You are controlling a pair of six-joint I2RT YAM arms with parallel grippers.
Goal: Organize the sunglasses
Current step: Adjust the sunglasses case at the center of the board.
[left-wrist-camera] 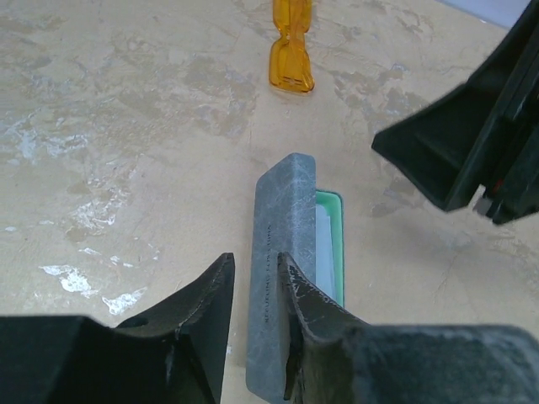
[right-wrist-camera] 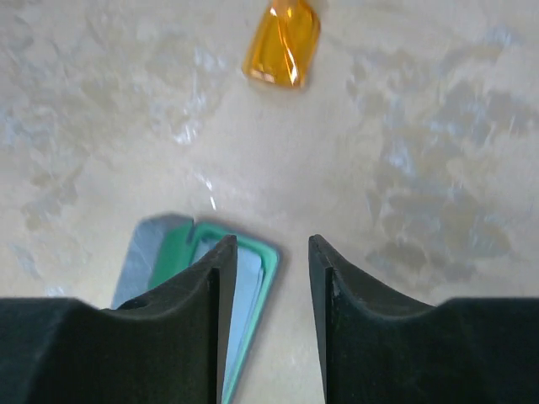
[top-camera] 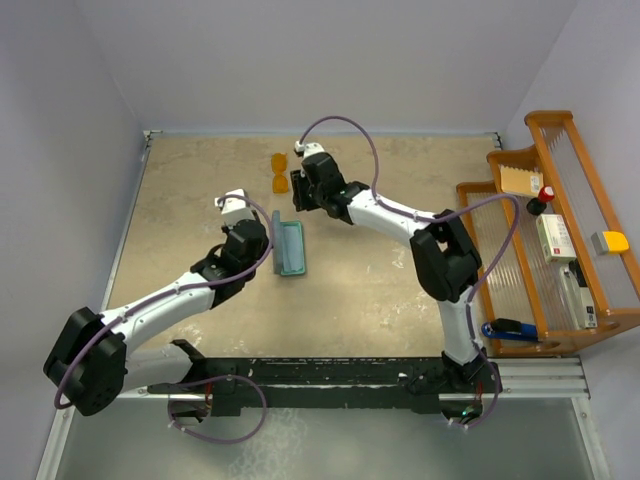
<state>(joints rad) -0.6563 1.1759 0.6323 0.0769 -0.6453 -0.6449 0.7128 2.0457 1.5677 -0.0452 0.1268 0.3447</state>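
Sunglasses [top-camera: 278, 172]: you'll find them flat on the surface [top-camera: 380, 290], beyond the far end of the case [top-camera: 290, 250] and apart from it.
Case: lies open, with its grey lid along its left side.
Left tool [top-camera: 265, 243]: at the case's left side, its fingers narrowly parted and clamping nothing.
Right tool [top-camera: 298, 185]: spread and empty, between the case and the sunglasses.
Left wrist only: your fingers [left-wrist-camera: 210, 311] straddle the lid [left-wrist-camera: 278, 252], and a sliver of surface shows beside it.
Right wrist only: teal lining [right-wrist-camera: 253, 269] shows under one finger, with an amber lens [right-wrist-camera: 282, 42] ahead.
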